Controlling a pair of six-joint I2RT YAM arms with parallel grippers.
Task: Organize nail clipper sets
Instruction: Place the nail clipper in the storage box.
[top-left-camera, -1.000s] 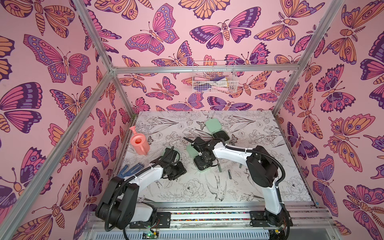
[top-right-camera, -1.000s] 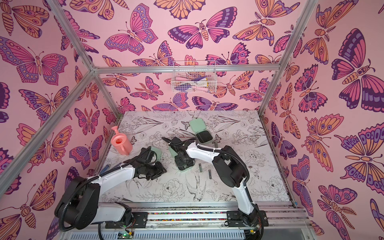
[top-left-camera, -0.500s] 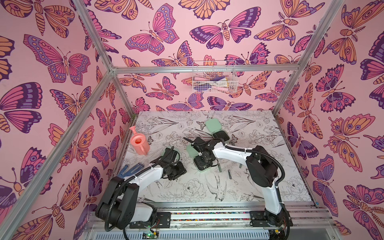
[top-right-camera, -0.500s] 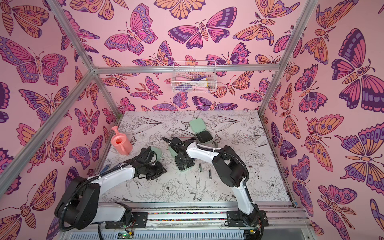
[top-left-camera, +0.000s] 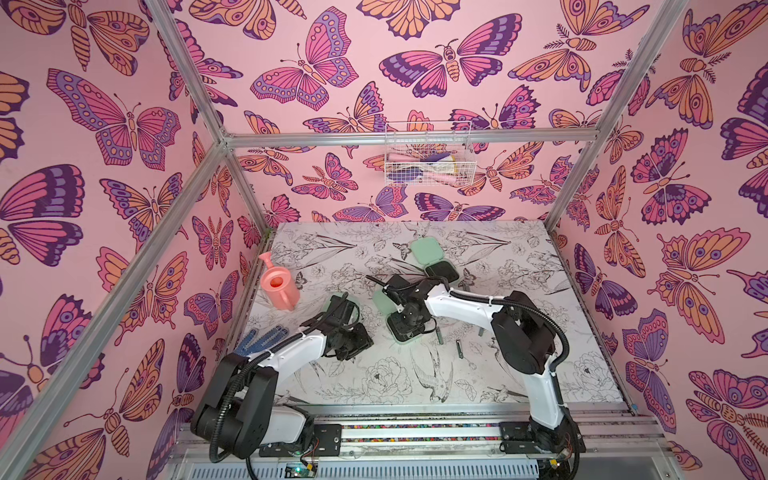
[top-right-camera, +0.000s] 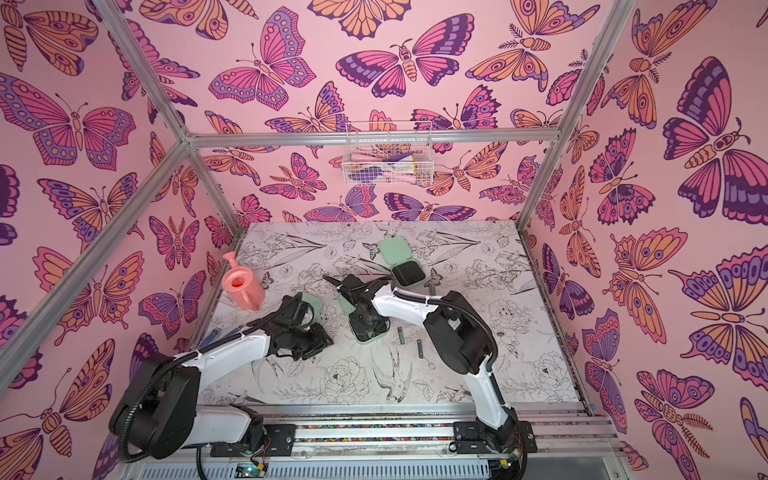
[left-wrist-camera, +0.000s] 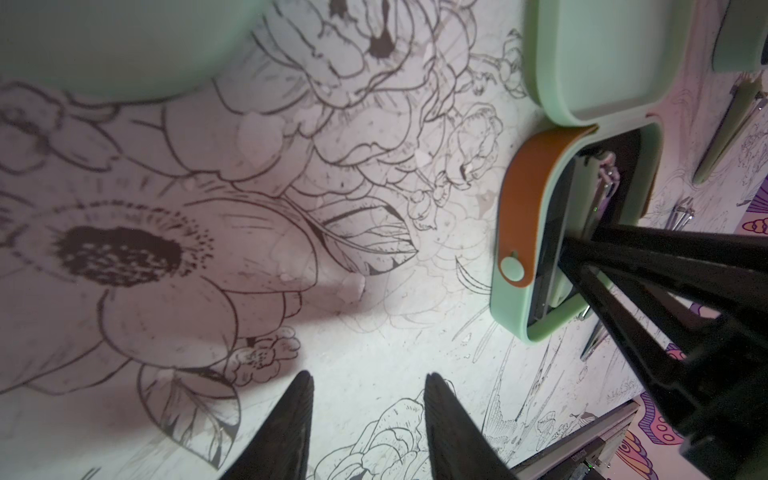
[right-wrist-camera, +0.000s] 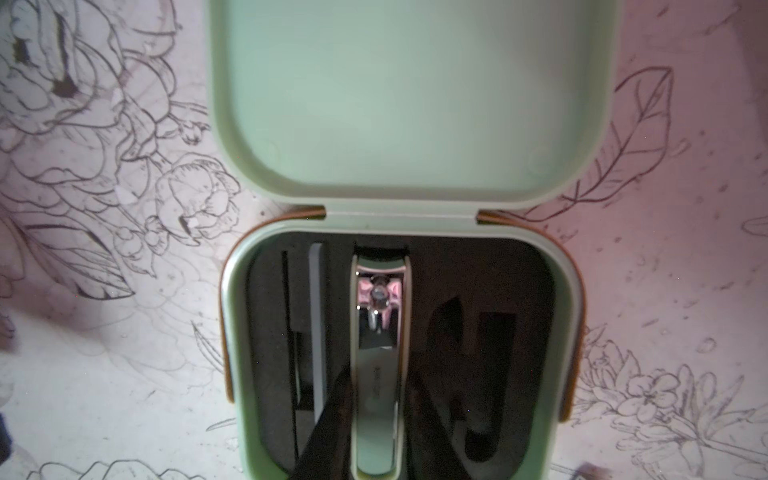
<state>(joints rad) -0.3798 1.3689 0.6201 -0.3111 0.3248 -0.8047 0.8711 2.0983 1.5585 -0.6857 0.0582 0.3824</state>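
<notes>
The cell is lined with pink butterfly wallpaper and framed in aluminium bars. A wire basket (top-left-camera: 428, 160) hangs on the back wall. The desk (top-left-camera: 540, 374) carries a black-and-white floral print.

Items noted on the desk:
- A pink watering can (top-left-camera: 279, 287) stands near the left edge.
- A blue glove (top-left-camera: 262, 340) lies beside my left arm.
- There are three mint-green cases.

Cases:
- The back case (top-left-camera: 424, 251) lies open, its lid flat and its black base nearer to me.
- The middle case (top-left-camera: 380, 301) lies open at the desk's centre, its base under my right gripper (right-wrist-camera: 378, 374). An orange strap (left-wrist-camera: 528, 199) runs along its side.
- The left case (top-right-camera: 314, 306) is partly hidden behind my left wrist, and I cannot tell whether it is open.

Right gripper: it reaches down into the middle case's base. In the right wrist view its fingers (right-wrist-camera: 332, 424) are at both long sides of the clipper (right-wrist-camera: 376, 432), not yet grasping it. The clipper lies in the centre slot of the black insert. A slim pale file (right-wrist-camera: 316, 324) sits in the slot just beside it.

Left gripper (left-wrist-camera: 368, 386): it is released, with its fingers apart and nothing between them. It hovers low over bare desk, near the left case and apart from the middle case.

Loose items: slim grey tools (top-left-camera: 459, 348) lie on the desk just to the right of the middle case, separate from one another and outside any case.
</notes>
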